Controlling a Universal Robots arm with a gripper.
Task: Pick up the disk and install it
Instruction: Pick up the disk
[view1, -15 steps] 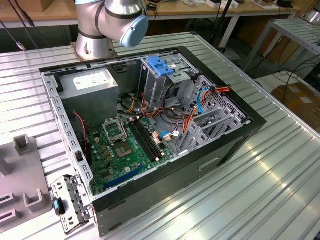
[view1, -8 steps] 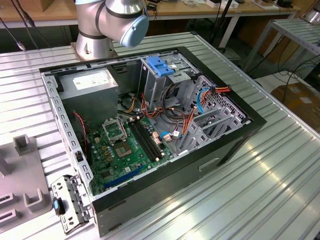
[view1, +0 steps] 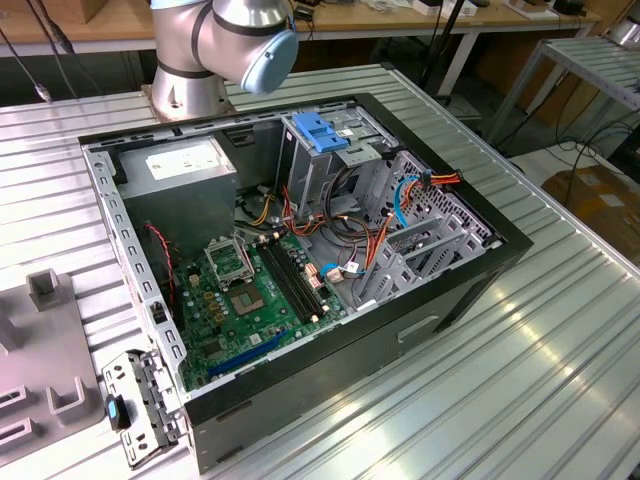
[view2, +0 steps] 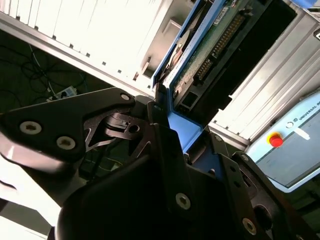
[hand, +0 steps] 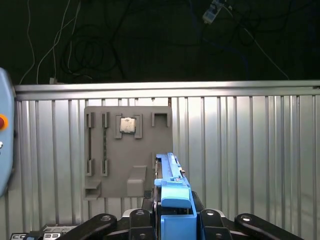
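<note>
Ribbed metal tabletop lies under our gripper, which pinches the disk. We judge the carry goes best slowly, with the disk square between the jaws.

Even overhead light in exterior view; soft glare streaks along ribbed table. Blown out to white in second wrist view, foreground in deep shadow. Near-black background beyond table in first wrist view.

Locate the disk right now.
In both wrist views the disk is clamped edge-on in the gripper; in the first wrist view the grey parts tray on the ribbed table lies beyond it.
</note>
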